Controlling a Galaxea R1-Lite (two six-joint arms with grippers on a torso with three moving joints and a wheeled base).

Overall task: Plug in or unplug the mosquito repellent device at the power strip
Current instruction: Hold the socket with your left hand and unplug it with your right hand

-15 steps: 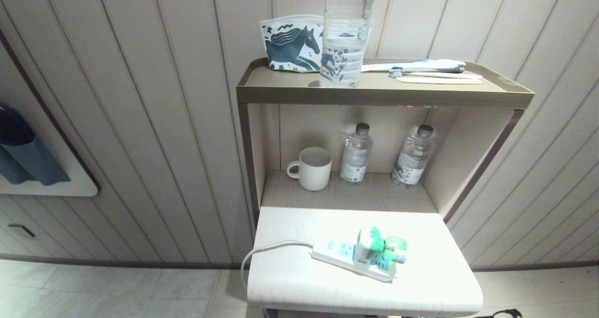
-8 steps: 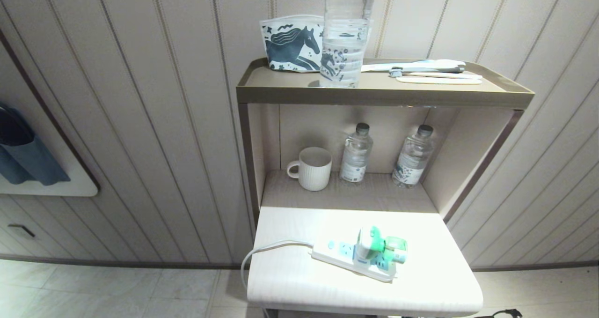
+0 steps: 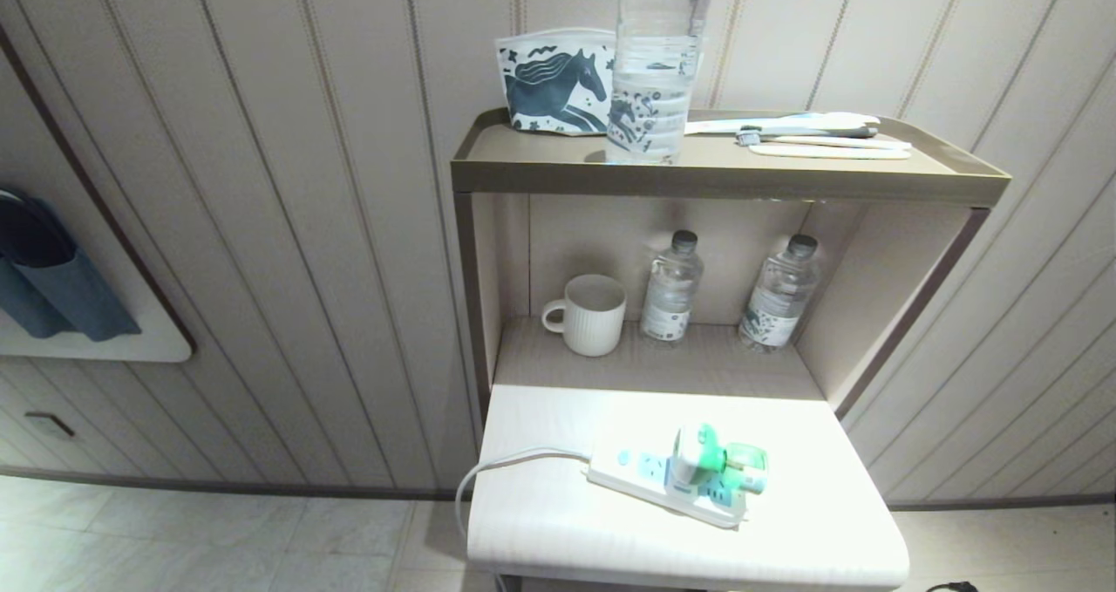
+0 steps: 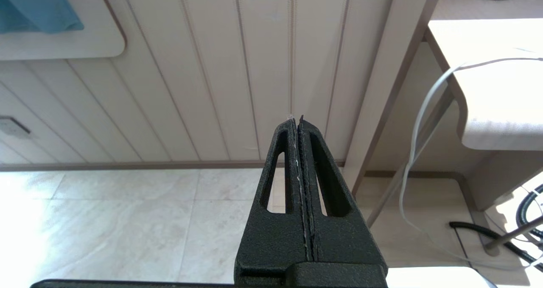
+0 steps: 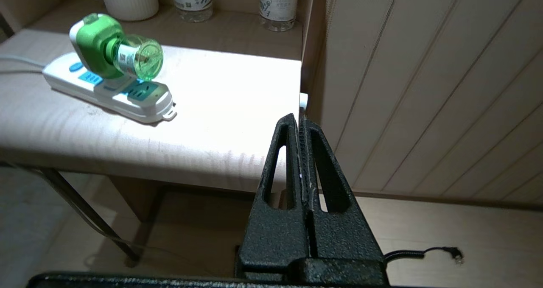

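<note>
The mosquito repellent device (image 3: 708, 459), with a white and green head and a green bottle lying sideways, sits plugged into the power strip (image 3: 667, 486) on the low white table (image 3: 558, 540). The right wrist view shows the same device (image 5: 111, 46) on the strip (image 5: 111, 95). My right gripper (image 5: 299, 119) is shut and empty, below the table's front right corner, well apart from the device. My left gripper (image 4: 296, 119) is shut and empty too, low beside the table's left side, facing the wall. Neither arm shows in the head view.
The strip's white cord (image 3: 488, 470) hangs off the table's left edge. A white mug (image 3: 591, 315) and two water bottles (image 3: 670, 289) stand on the recessed shelf behind. The top shelf (image 3: 610, 173) holds a large bottle (image 3: 656, 60), a horse-print pouch and toothbrushes.
The whole head view has shifted slightly to the right, so the camera moved. The device, the strip and both grippers stand as before.
</note>
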